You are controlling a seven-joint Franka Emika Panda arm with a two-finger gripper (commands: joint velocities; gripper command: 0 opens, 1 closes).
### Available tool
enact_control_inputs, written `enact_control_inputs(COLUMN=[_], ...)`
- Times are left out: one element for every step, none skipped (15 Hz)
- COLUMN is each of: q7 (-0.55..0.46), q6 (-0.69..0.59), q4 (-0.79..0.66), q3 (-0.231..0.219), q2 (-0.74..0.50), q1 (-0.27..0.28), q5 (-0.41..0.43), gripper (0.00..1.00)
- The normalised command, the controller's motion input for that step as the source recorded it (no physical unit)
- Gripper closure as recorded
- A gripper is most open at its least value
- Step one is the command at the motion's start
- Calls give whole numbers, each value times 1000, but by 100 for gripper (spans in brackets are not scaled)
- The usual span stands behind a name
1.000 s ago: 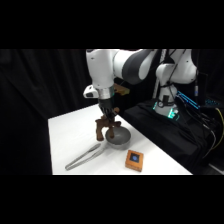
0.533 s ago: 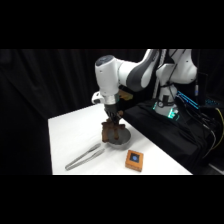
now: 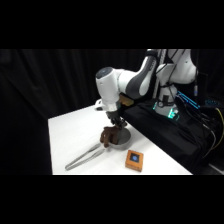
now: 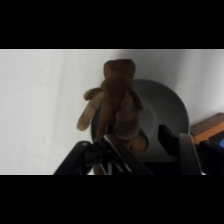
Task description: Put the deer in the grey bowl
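My gripper [image 3: 114, 129] is opening to release the deer [image 3: 108, 136], a small dark-brown toy that hangs below the fingers. In the side view it sits low over the left rim of the grey bowl [image 3: 121, 140]. The wrist view shows the deer [image 4: 118, 100] between my gripper's [image 4: 136, 146] fingers. Its legs stick out to the left, and its body overlaps the left part of the round grey bowl [image 4: 167, 110] below.
Long silver tongs [image 3: 87, 156] lie on the white table [image 3: 72, 130], left of the bowl. An orange-brown block with a blue centre [image 3: 134, 160] sits near the front edge, also visible as the block [image 4: 211, 128]. Black equipment [image 3: 170, 132] borders the table's right side.
The arm has lowered the deer, with little sideways shift, over the bowl's left rim.
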Motion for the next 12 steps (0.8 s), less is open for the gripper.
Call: enact_control_inputs(q7=[23, 20, 38, 62, 68, 84, 93, 114, 119, 131, 125, 101], q6=[15, -13, -41, -76, -114, -142, -193, -237, -254, -282, -301, -292], q4=[-17, -21, -25, -29, -32, -31, -26, -14, 1, 33, 69, 101], q3=[39, 41, 38, 34, 34, 30, 29, 28, 29, 28, 29, 32], q2=[-32, -77, -128, -200, -262, -295, -346, -407, -420, -424, -403, -380], q1=[3, 6, 15, 24, 28, 34, 40, 47, 47, 45, 39, 29], q5=[60, 65, 49, 33, 29, 14, 1, -21, -27, -44, -52, -28], gripper=[0, 0, 0, 0, 0, 0, 0, 0, 0, 0, 0, 0])
